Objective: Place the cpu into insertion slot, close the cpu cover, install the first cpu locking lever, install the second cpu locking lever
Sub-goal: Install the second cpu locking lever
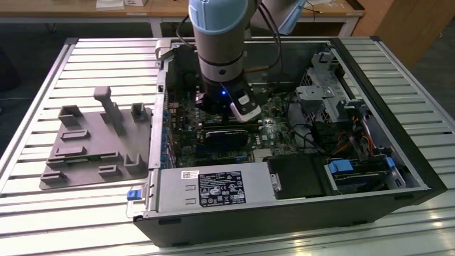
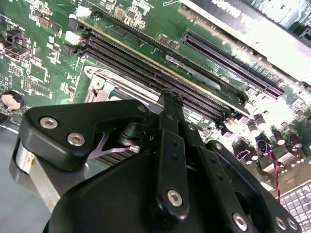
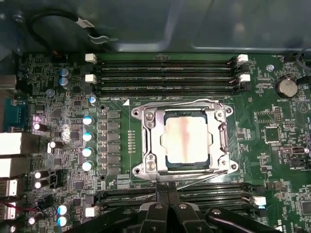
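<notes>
The cpu (image 3: 187,138), a pale silvery square, lies flat in the insertion slot (image 3: 187,167) on the green board. The cpu cover (image 3: 149,141), a silver frame, is down around it. One thin wire lever (image 3: 180,102) runs along the socket's far edge. Another wire lever (image 3: 204,176) slants off the near edge toward my fingertips. My gripper (image 3: 167,195) hovers just off the socket's near side, by the memory slots, shut with nothing seen between its fingers. In the second wrist view the gripper (image 2: 170,97) stands over a socket corner (image 2: 97,80). My arm (image 1: 220,58) reaches down into the open computer case.
Long black memory slots (image 3: 165,75) flank the socket on both sides. Capacitors (image 3: 87,143) stand beside it. In the exterior view a power supply (image 1: 213,189) and drive cage (image 1: 334,96) crowd the case, and a grey fixture tray (image 1: 92,149) lies on the slatted table at the exterior view's left.
</notes>
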